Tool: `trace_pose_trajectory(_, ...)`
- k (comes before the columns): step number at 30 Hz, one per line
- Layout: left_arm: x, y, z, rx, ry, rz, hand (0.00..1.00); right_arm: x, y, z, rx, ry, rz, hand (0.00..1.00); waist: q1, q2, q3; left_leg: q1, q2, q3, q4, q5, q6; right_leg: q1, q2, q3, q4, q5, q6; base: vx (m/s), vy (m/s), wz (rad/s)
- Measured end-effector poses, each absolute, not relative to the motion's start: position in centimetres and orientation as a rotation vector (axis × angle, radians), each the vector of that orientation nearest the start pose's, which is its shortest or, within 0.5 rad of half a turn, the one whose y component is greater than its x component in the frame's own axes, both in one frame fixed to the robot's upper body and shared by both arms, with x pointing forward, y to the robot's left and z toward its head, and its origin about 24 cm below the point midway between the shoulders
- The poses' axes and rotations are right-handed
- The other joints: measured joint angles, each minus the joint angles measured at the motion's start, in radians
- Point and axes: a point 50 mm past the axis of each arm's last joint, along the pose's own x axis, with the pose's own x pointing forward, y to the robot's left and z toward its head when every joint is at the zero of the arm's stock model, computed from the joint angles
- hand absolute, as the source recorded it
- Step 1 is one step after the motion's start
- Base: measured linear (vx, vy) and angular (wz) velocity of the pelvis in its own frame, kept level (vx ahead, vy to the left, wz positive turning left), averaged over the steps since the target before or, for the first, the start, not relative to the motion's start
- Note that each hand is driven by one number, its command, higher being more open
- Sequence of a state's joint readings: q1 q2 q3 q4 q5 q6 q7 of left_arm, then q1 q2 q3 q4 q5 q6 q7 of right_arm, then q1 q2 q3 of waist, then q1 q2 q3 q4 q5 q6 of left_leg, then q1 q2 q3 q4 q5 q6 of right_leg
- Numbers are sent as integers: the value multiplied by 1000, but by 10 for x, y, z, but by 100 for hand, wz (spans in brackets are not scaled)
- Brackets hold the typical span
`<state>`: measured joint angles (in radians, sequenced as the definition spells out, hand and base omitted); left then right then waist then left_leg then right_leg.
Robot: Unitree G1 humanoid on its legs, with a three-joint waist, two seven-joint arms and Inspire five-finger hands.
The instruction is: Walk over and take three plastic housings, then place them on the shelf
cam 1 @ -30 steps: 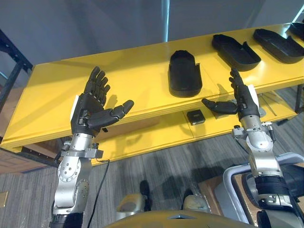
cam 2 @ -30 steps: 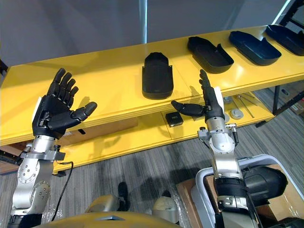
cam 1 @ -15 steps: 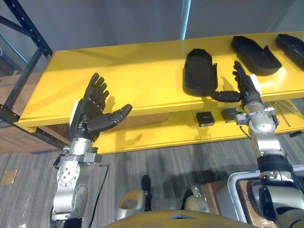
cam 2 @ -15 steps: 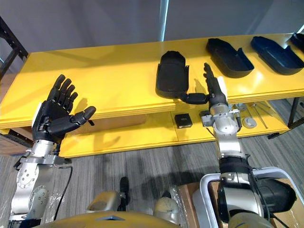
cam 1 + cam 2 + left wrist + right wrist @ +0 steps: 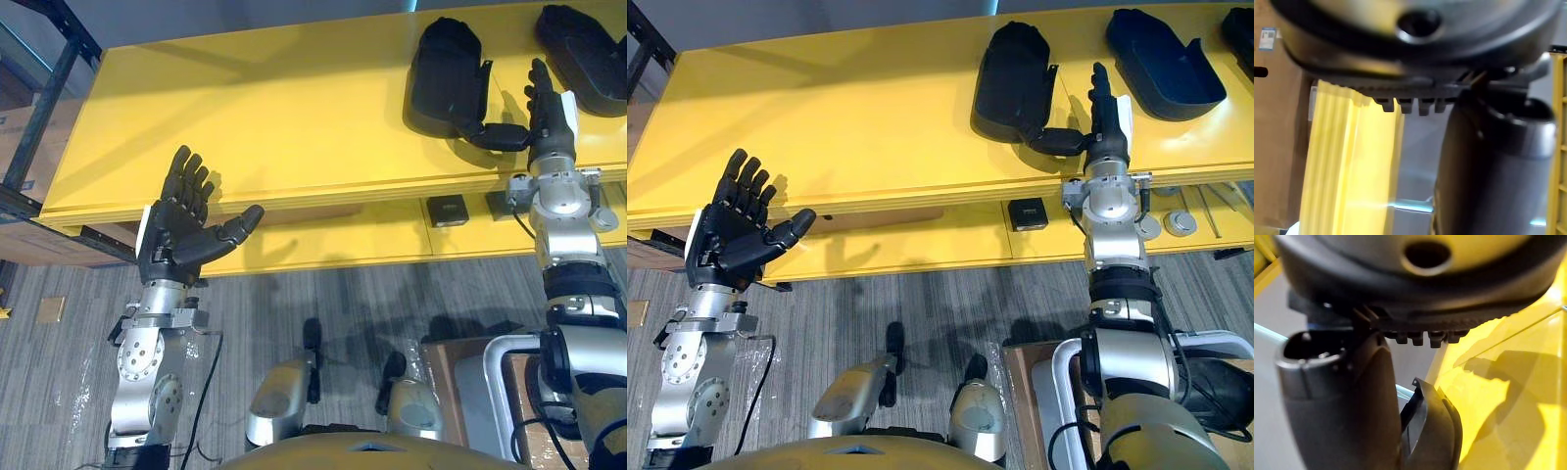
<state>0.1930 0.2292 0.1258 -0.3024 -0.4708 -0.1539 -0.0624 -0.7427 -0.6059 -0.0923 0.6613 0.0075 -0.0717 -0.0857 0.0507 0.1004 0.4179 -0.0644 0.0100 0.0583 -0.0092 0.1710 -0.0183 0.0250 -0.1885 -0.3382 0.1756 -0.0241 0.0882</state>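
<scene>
Black plastic housings lie on the yellow shelf top. The nearest housing rests at the upper right, and a second housing lies further right. My right hand is raised over the shelf's front edge, fingers straight, its thumb reaching to the near end of the nearest housing. That housing's rim appears close beyond the thumb in the right wrist view. My left hand is held up with spread fingers in front of the shelf's left part, holding nothing.
A lower yellow shelf carries a small black box and small round parts. A dark metal rack stands at the left. Cardboard boxes sit under the shelf's left end. Grey floor lies in front.
The camera has come closer to the shelf and looks more steeply down. My right hand has advanced over the shelf edge until its thumb reaches the nearest housing. My left hand stays raised.
</scene>
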Motion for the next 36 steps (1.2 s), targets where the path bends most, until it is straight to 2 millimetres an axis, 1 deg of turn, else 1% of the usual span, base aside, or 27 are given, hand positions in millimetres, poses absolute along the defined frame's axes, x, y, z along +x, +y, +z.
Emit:
trace_pose_trajectory(1,210,217,96,-194,-304,40,100,363,-294,190,-469,-226,-339,100,1,0,0,0,0,0,-1,0,0,-2,-1,0,4,-3,0,12,-58,1)
trace_pose_trajectory(5,213,212,94,-212,-304,23,100,368,-296,207,-505,-259,-378,100,18,10,12,-5,2,-2,-14,3,-1,-20,-2,0,18,-14,1,-5,-43,2)
trace_pose_trajectory(7,216,209,94,-232,-308,12,100,367,-297,211,-516,-280,-382,100,27,11,12,-20,3,-4,-15,7,-1,-38,-1,-1,22,-15,0,-9,-37,4)
trace_pose_trajectory(10,216,209,95,-242,-311,12,100,365,-295,217,-528,-318,-381,100,23,10,16,-26,1,-5,-17,15,-2,-44,-3,-4,27,-12,-2,34,-48,6)
trace_pose_trajectory(11,216,210,96,-240,-318,15,100,362,-293,220,-540,-346,-382,100,22,8,20,-26,1,-5,-17,15,-2,-43,-3,-6,27,-9,3,40,-41,4)
trace_pose_trajectory(12,215,212,98,-236,-331,22,100,351,-287,223,-570,-408,-369,100,22,4,27,-26,1,-4,-16,14,0,-42,-3,-8,26,-8,3,52,-55,5)
trace_pose_trajectory(14,214,215,99,-233,-337,30,100,335,-281,221,-586,-465,-343,100,22,4,27,-26,1,-2,-14,10,4,-40,-2,-8,25,-9,3,48,-48,1)
trace_pose_trajectory(15,213,217,100,-229,-345,40,100,323,-274,220,-599,-506,-322,100,17,2,28,-24,1,4,-13,7,7,-39,-2,-5,22,-8,3,42,-32,-6)
trace_pose_trajectory(16,213,219,101,-226,-352,47,100,317,-270,218,-607,-524,-314,100,12,0,29,-21,1,8,-13,5,8,-36,-2,-2,19,-8,3,50,-35,-16)
trace_pose_trajectory(18,210,225,106,-213,-379,69,100,293,-257,204,-560,-559,-290,100,-9,-19,36,10,3,33,-13,-10,11,-15,-1,21,10,-8,5,48,-30,-31)
trace_pose_trajectory(19,208,225,109,-210,-390,71,100,287,-255,199,-546,-560,-285,100,-16,-26,35,16,3,41,-13,-14,11,-11,-1,29,7,-9,6,38,-19,-37)
trace_pose_trajectory(20,205,225,113,-208,-413,69,100,277,-254,191,-525,-549,-281,100,-32,-38,29,24,3,55,-14,-22,13,-5,1,42,-7,-8,9,46,-5,-43)
trace_pose_trajectory(21,203,223,119,-211,-443,58,100,263,-257,180,-508,-527,-295,100,-49,-52,21,35,5,78,-17,-30,16,-2,3,65,-22,-5,12,33,2,-41)
trace_pose_trajectory(22,202,222,120,-212,-449,55,100,260,-258,178,-504,-522,-298,100,-53,-55,20,38,4,82,-19,-31,18,-2,3,70,-24,-4,14,47,5,-44)
trace_pose_trajectory(24,201,219,124,-213,-471,30,100,242,-267,158,-474,-452,-333,100,-84,-79,-9,59,4,116,-38,-35,18,4,10,99,-47,6,26,57,-1,-39)
trace_pose_trajectory(25,201,219,124,-211,-473,20,100,237,-270,152,-467,-432,-344,100,-91,-85,-16,66,5,126,-40,-39,19,9,12,103,-57,8,26,83,-10,-46)
trace_pose_trajectory(26,201,218,124,-206,-474,4,100,227,-274,141,-453,-389,-360,100,-103,-97,-31,82,6,140,-48,-44,19,17,16,125,-69,13,29,80,-12,-35)
trace_pose_trajectory(27,201,217,124,-205,-474,-2,100,222,-275,136,-449,-368,-364,100,-110,-101,-40,87,6,146,-48,-47,16,21,16,127,-75,18,31,87,-7,-49)
trace_pose_trajectory(28,200,215,125,-205,-481,-12,100,208,-275,127,-448,-328,-366,100,-120,-109,-54,102,8,169,-48,-57,11,26,18,148,-83,20,33,73,-3,-38)
trace_pose_trajectory(29,199,215,125,-208,-486,-15,100,203,-275,124,-451,-314,-358,100,-126,-110,-59,108,9,177,-47,-62,13,31,19,154,-88,22,34,92,1,-42)
trace_pose_trajectory(30,198,212,127,-217,-499,-21,100,195,-273,118,-452,-289,-341,100,-141,-110,-78,111,9,187,-47,-68,11,30,19,166,-94,24,33,95,7,-30)
trace_pose_trajectory(32,196,209,132,-222,-525,-45,100,187,-271,111,-453,-266,-321,100,-151,-106,-92,127,11,213,-47,-79,10,31,21,191,-94,25,34,105,12,-37)
trace_pose_trajectory(33,196,207,133,-225,-532,-57,100,183,-270,106,-447,-250,-316,100,-159,-100,-108,134,12,226,-47,-85,7,31,24,207,-95,25,33,82,10,-38)
trace_pose_trajectory(35,196,207,134,-233,-536,-50,100,177,-269,101,-415,-242,-312,100,-171,-90,-118,152,14,248,-47,-92,11,38,27,228,-98,25,33,61,11,-38)
trace_pose_trajectory(36,196,208,134,-239,-532,-29,100,173,-269,99,-400,-241,-308,100,-183,-83,-125,159,16,264,-48,-101,4,38,30,244,-102,26,34,41,14,-34)
